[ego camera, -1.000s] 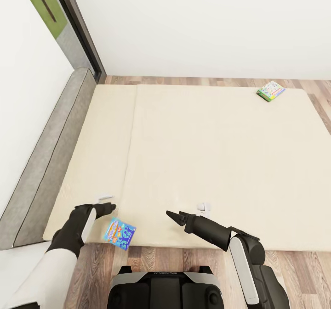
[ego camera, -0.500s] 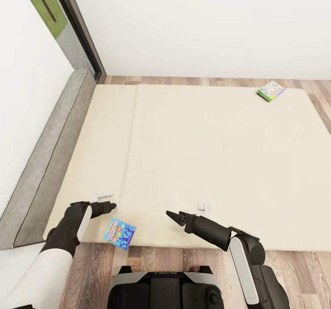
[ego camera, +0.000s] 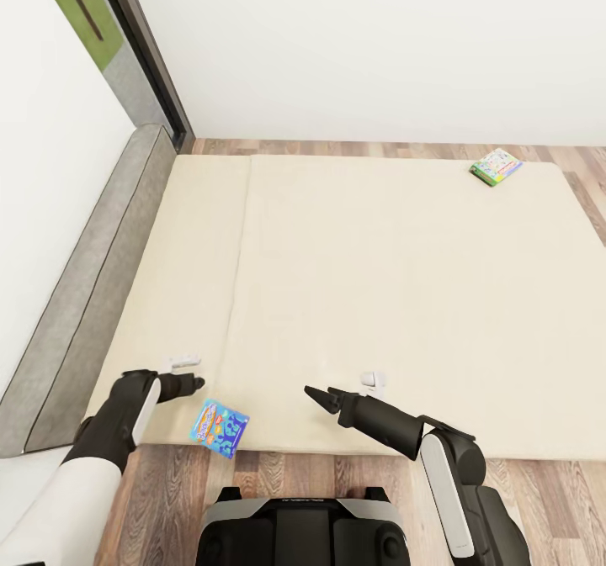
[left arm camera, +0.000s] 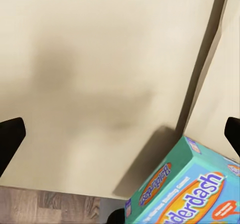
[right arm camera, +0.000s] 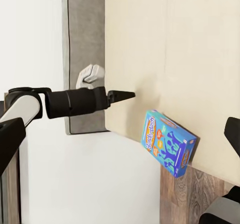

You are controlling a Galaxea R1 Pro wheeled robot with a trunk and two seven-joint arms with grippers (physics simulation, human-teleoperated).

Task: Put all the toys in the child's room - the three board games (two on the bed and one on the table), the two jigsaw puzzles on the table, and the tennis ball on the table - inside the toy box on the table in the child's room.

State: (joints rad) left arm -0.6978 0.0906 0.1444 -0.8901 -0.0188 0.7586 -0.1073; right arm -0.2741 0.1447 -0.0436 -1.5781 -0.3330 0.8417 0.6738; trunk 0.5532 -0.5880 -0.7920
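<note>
The blue-purple board game [ego camera: 219,428] lies at the near edge of the bed [ego camera: 379,280], its corner hanging over the floor. Just left of and slightly beyond that box, my left gripper [ego camera: 192,383] hovers open and empty. In the left wrist view its fingertips [left arm camera: 10,140] stand wide apart, with the box [left arm camera: 187,194] near one side. The green-edged board game [ego camera: 496,166] rests at the bed's far right corner. My right gripper [ego camera: 318,394] is open over the near edge, right of the blue box [right arm camera: 167,144]. Its camera sees the left gripper [right arm camera: 122,94] from the side.
A grey headboard [ego camera: 93,280] runs along the bed's left side against a white wall. Wooden floor [ego camera: 539,482] lies between my base and the mattress and beyond the far edge. A dark door frame [ego camera: 143,44] stands at the far left.
My left arm has drawn back a little to the left and toward me, away from the blue box. The right arm and both boxes have stayed put.
</note>
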